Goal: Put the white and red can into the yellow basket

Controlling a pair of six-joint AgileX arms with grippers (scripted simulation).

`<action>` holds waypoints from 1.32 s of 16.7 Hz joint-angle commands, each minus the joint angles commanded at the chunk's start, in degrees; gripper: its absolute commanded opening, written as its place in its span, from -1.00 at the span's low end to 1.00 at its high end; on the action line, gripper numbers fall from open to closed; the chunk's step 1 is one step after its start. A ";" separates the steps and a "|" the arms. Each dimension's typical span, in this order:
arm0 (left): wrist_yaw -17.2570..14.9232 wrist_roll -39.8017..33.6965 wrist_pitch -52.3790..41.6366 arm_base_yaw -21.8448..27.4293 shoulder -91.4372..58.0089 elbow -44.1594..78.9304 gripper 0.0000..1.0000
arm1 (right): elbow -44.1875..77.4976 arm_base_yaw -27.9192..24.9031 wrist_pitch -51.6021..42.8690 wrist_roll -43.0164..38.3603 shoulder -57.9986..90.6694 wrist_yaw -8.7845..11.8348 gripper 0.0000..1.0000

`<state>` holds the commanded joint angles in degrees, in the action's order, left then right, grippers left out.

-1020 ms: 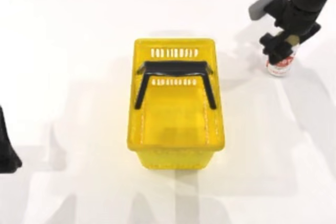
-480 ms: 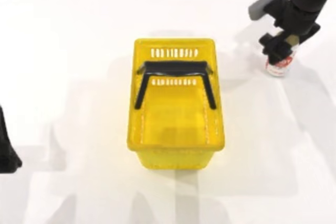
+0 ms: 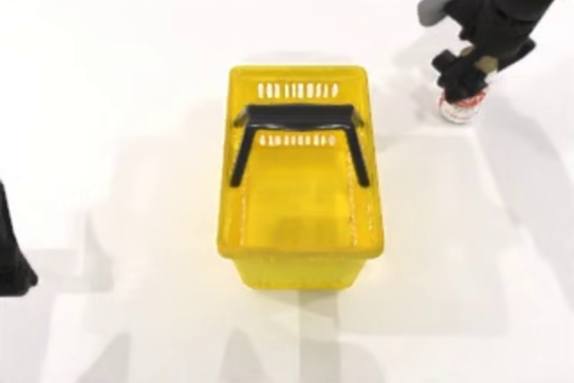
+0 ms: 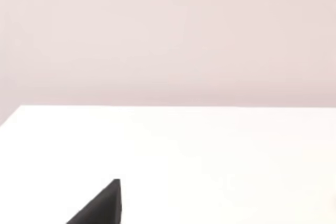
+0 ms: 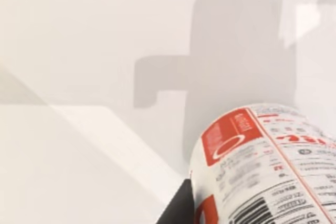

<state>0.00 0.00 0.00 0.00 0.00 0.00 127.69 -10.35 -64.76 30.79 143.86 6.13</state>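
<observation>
Carrying is the step in hand: the right claw (image 3: 466, 80) is closed around the white and red can (image 3: 460, 108), which hangs beneath it, seemingly clear of the tabletop (image 3: 117, 87). Next it must travel toward the yellow basket (image 3: 300, 262), off to the claw's left, and let go above the bin. The left claw (image 3: 13, 271) sits parked at the left edge; I cannot tell its opening.

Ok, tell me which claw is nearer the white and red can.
Right. The right claw is on the white and red can, at the table's far right; the left claw sits parked at the left edge.
</observation>
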 joint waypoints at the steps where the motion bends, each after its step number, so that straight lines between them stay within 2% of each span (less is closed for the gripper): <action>1: 0.00 0.00 0.00 0.00 0.00 0.00 1.00 | -1.26 -0.24 2.87 -0.87 -0.54 1.64 -1.00; 3: 0.00 0.00 0.00 0.00 0.00 0.00 1.00 | -4.43 -0.80 10.21 -3.09 -1.86 5.68 -1.00; 6: 0.00 0.00 0.00 0.00 0.00 0.00 1.00 | -10.66 -1.84 24.56 -7.38 -4.46 13.27 -1.00; 14: 0.00 0.00 0.00 0.00 0.00 0.00 1.00 | -32.15 -5.26 71.24 -21.49 -13.87 37.57 -1.00; 17: 0.00 0.00 0.00 0.00 0.00 0.00 1.00 | -39.76 -6.45 87.43 -26.26 -17.86 45.99 -1.00; 20: 0.00 0.00 0.00 0.00 0.00 0.00 1.00 | -45.87 -7.43 99.76 -29.94 -21.56 52.78 -1.00; 22: 0.00 0.00 0.00 0.00 0.00 0.00 1.00 | -48.69 -7.89 105.07 -31.60 -23.44 55.99 -1.00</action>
<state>0.00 0.00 0.00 0.00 0.00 0.00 79.01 -18.24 40.31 -0.81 120.42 62.12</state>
